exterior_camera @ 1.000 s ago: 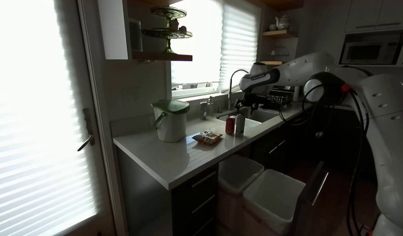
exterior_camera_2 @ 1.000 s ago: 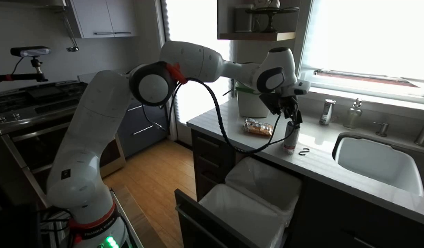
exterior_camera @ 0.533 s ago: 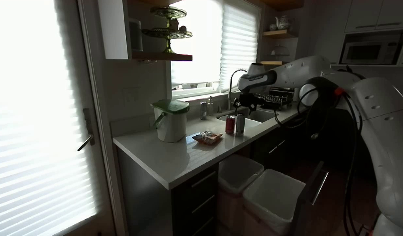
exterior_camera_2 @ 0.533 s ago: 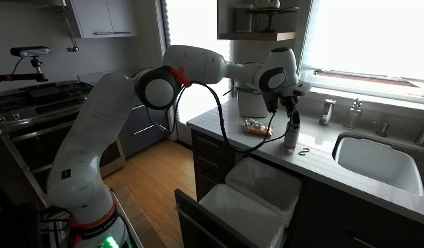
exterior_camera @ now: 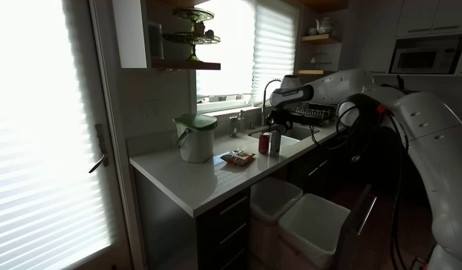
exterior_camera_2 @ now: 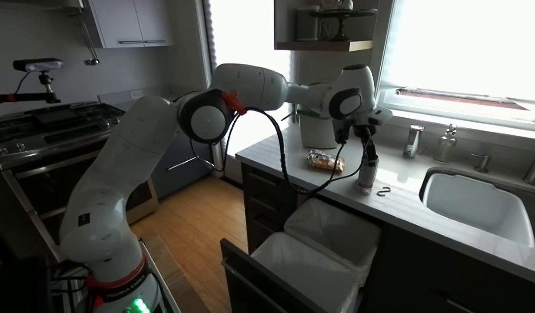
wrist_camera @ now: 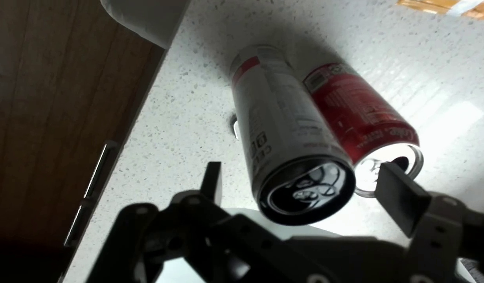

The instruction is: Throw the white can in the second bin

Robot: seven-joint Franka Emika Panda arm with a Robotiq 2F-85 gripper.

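The tall white can (exterior_camera: 275, 142) stands upright near the counter's front edge. It also shows in an exterior view (exterior_camera_2: 367, 176) and large in the wrist view (wrist_camera: 283, 118). A red can (wrist_camera: 361, 110) stands close beside it, and shows in an exterior view (exterior_camera: 264, 143). My gripper (wrist_camera: 306, 188) is open and empty above the white can. The can's top shows between the two fingers, apart from both; the finger on the red can's side overlaps the red can's lid in the wrist view. Two lined bins, the inner one (exterior_camera_2: 332, 228) and the outer one (exterior_camera_2: 304, 271), stand in the pulled-out drawer.
A snack pack (exterior_camera_2: 326, 161), an S-shaped hook (exterior_camera_2: 383, 191) and a green-lidded pail (exterior_camera: 196, 144) are on the counter. Another can (exterior_camera_2: 413, 141) and a glass bottle (exterior_camera_2: 445, 145) stand by the window. The sink (exterior_camera_2: 478, 213) is beyond the cans. The drawer front (exterior_camera_2: 267, 282) sticks out.
My arm and gripper have moved lower, and the gripper has shifted slightly left in an exterior view, toward the white can's top. The cans have not moved.
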